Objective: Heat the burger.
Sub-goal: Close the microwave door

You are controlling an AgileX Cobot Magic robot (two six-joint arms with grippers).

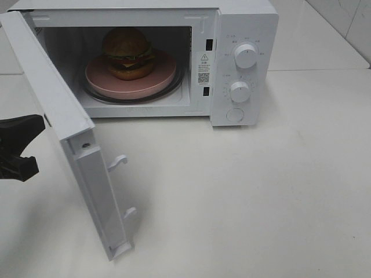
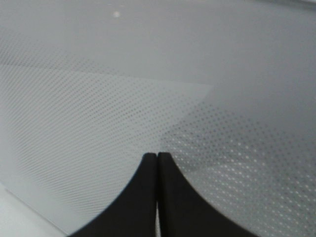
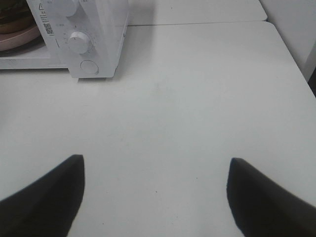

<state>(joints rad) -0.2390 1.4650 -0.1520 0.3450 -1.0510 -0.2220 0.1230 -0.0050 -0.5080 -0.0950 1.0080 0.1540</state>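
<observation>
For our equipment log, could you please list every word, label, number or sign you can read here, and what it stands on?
Nothing here can be quoted as legible text.
On the sticker beside the microwave cavity: a warning triangle, fine print, a QR code; print too small to read.
Around the upper knob: markings too small to read.
Around the lower knob: markings too small to read.
On the burger: none.

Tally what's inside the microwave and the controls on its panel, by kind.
Golden-bunned burger: 1
Round pink plate: 1
Clear glass turntable: 1
White rotary knobs: 2
Round white push button: 1
Total: 6
</observation>
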